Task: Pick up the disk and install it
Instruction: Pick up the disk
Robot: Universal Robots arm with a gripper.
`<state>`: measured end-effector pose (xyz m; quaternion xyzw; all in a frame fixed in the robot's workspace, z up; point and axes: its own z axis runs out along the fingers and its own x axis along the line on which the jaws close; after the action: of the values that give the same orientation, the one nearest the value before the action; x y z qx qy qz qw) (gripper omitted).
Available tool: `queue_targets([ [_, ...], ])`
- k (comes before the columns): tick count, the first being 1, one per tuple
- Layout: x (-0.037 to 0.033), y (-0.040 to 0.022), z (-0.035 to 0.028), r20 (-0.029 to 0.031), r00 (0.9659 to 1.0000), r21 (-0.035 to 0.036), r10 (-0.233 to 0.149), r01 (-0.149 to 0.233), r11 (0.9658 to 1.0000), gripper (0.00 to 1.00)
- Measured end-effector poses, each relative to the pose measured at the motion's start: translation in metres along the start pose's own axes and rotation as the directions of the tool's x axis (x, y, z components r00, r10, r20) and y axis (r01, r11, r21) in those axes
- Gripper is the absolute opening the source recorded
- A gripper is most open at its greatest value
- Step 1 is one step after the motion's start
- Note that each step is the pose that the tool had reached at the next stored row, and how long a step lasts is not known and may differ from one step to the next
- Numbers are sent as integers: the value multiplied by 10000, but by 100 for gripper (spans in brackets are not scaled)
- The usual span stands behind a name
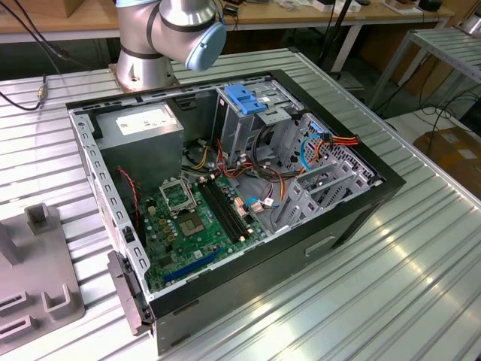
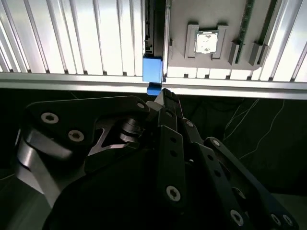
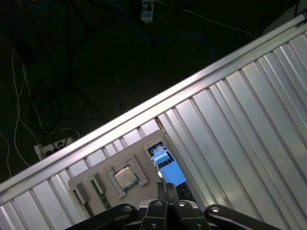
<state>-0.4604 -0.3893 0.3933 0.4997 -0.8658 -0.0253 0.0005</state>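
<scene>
The disk stands on edge as a thin dark strip with a blue plastic end (image 2: 154, 69) in a slot of a grey fixture plate (image 2: 178, 19), near the ribbed table's edge. In the first wrist view the same blue end (image 3: 167, 167) sits just beyond my fingertips. My gripper (image 2: 163, 95) (image 3: 167, 188) is black, and its fingers are drawn together with almost no gap. The tips lie right at the blue end. I cannot tell whether they touch it, but they do not pinch it. The open computer case (image 1: 301, 256) lies on the table in the exterior view.
A processor chip (image 2: 207, 42) (image 3: 125, 178) rests in the fixture plate beside the disk. Inside the case are a metal drive cage with a blue latch (image 1: 244, 98), a grey power supply (image 1: 143, 128) and loose cables. Dark floor with wires lies beyond the table edge.
</scene>
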Motion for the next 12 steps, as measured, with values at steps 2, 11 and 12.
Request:
queue_targets([
  [2,0,0,0,-3,10000,-1,-76,76,10000,10],
  [11,0,0,0,-78,9824,-53,-1864,1864,9825,10],
  [12,0,0,1,-85,9790,-58,-2035,2034,9791,10],
])
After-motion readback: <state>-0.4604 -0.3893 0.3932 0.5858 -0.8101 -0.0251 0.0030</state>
